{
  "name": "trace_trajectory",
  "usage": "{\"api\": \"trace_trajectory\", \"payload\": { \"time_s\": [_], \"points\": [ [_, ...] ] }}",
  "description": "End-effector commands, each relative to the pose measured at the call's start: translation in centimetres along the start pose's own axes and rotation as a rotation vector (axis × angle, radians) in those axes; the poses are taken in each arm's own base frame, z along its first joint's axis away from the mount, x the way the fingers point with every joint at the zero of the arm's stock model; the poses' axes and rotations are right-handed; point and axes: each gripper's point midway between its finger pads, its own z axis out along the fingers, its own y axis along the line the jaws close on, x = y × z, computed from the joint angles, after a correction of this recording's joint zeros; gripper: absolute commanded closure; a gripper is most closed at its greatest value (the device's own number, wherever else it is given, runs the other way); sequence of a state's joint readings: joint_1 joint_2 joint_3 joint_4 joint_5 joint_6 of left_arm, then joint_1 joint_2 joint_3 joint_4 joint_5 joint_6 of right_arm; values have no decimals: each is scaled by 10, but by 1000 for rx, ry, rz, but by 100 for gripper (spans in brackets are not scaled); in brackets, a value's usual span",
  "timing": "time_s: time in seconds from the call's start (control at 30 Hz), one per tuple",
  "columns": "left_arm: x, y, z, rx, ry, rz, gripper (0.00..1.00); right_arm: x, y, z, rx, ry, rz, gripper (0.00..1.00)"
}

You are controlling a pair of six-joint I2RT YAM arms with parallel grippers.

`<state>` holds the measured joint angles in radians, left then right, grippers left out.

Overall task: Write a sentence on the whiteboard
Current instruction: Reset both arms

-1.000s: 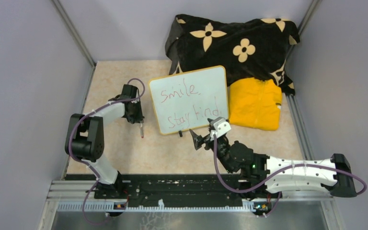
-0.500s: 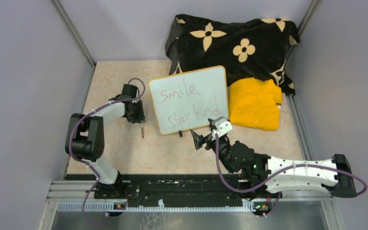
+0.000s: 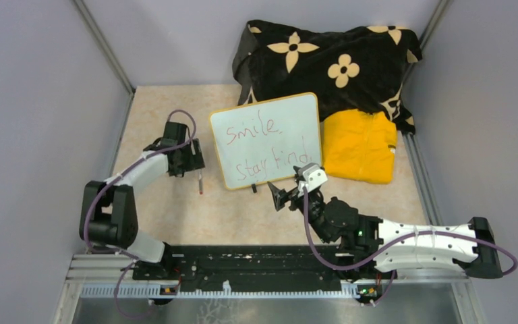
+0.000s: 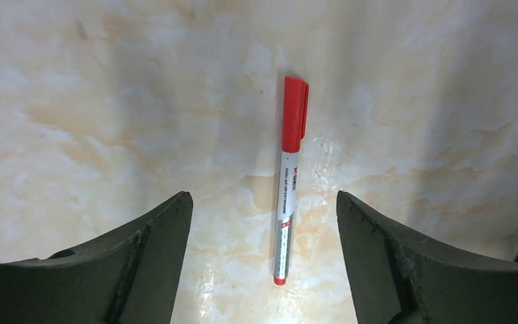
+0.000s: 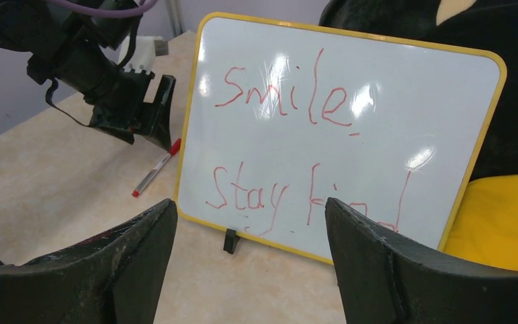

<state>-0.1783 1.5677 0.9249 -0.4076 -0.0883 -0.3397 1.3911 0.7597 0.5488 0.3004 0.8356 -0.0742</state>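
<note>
The whiteboard [image 3: 266, 140] stands propped on its black feet mid-bench, tilted back, its yellow frame leaning toward a black blanket with cream flowers [image 3: 330, 61] at its 12 o'clock. A folded yellow cloth [image 3: 361, 145] lies at its 3 o'clock. The sentence [image 5: 297, 148] is in red handwriting: "smile" above "stay kind".

At the board's 9 o'clock, the left pincer [image 4: 263, 199] hangs released, fingers spread wide above a red-and-white marker pen [image 4: 289, 196] lying capped on the marbled bench [image 3: 162, 101]. The print on the barrel is too small to read.

At the board's 6 o'clock, the right pincer [image 5: 248, 206] is also released and grasps nothing, facing the board's lower edge.
</note>
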Motion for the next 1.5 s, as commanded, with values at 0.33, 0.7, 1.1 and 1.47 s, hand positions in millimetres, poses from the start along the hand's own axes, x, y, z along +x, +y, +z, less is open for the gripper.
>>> {"api": "trace_trajectory", "payload": {
  "time_s": [0.33, 0.7, 1.1, 1.47],
  "points": [
    [-62, -12, -90, 105, -331, -218, 7, -37, 28, 18, -77, -49, 2, 16],
    [-45, -36, -121, 174, -310, -466, 1, -34, 48, 82, 168, 100, 152, 1],
    [-119, -57, -187, 251, -617, -105, 1, -70, -119, 85, 515, 115, 320, 1],
    [-138, -79, -221, 416, -903, 105, 1, -116, -149, 16, 441, -174, 147, 2]
  ]
}}
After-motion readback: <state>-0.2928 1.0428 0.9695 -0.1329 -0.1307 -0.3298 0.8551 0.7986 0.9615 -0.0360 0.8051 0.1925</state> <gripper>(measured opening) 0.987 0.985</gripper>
